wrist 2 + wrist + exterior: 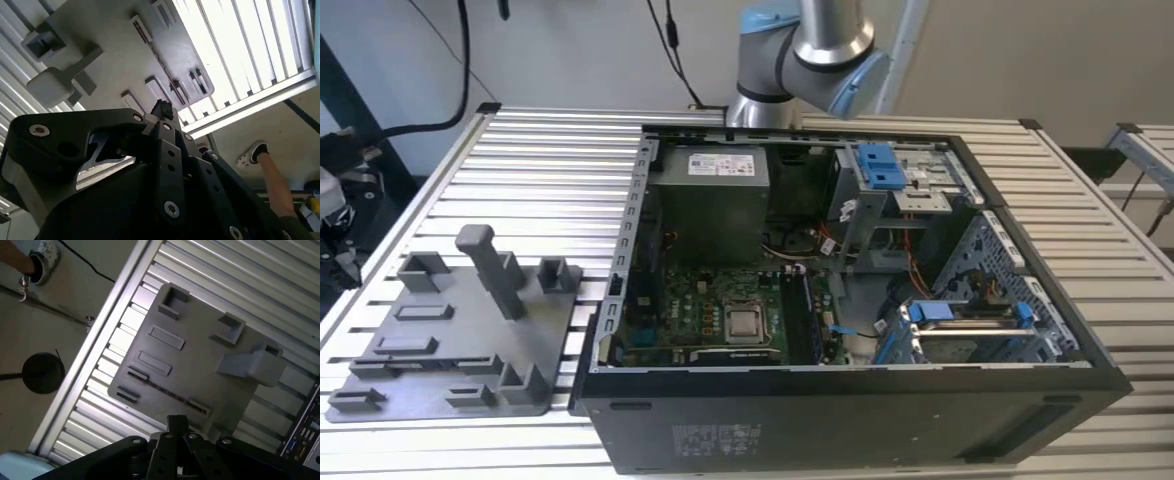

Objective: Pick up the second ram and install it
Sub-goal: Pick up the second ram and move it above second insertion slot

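Note:
The second ram point(167, 392) is a thin dark stick standing on edge in a slot of the grey holder tray point(200, 355), near the tray's side by the table edge. It shows in the second wrist view as a dark line point(165, 75) on the tray point(115, 45). My gripper point(177, 424) hangs above the tray, apart from the ram, its black fingertips point(161, 107) together with nothing between them. The arm's base and shoulder stand behind the open computer case point(854, 300).
Inside the case lie the motherboard point(720, 315), a power supply point(710, 195) and blue drive clips point(881, 165). The tray point(454, 330) has an upright post point(487, 265). A person's leg and shoe point(257, 155) stand on the floor beyond the slatted table's edge point(100, 335).

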You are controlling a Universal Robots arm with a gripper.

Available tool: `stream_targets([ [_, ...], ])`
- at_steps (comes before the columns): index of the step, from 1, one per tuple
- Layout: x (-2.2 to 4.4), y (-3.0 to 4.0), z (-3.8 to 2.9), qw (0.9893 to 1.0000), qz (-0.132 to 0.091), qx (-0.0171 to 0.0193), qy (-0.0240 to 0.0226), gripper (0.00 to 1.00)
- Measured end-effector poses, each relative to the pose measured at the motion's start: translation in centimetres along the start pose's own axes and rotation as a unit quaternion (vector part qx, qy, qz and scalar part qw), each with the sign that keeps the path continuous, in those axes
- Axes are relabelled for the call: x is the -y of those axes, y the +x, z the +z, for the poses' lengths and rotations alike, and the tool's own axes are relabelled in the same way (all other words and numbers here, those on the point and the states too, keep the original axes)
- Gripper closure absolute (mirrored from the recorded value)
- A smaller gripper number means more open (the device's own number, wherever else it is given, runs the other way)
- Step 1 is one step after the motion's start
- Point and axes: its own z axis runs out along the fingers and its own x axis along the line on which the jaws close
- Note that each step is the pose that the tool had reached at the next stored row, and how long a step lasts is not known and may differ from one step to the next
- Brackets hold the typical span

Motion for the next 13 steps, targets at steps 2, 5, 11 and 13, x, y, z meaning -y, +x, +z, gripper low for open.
stream_targets([
  [2, 0.01, -0.01, 0.00, 0.9999, -0.013, -0.0006, -0.0001, 0.89],
  [5, 0.01, -0.01, 0.00, 0.9993, -0.037, -0.0008, 0.0001, 0.89],
  [11, 0.01, -0.01, 0.00, 0.9959, -0.090, -0.0005, 0.0012, 0.89],
  [13, 0.01, 0.00, 0.03, 0.9941, -0.108, -0.0010, 0.0011, 0.89],
])
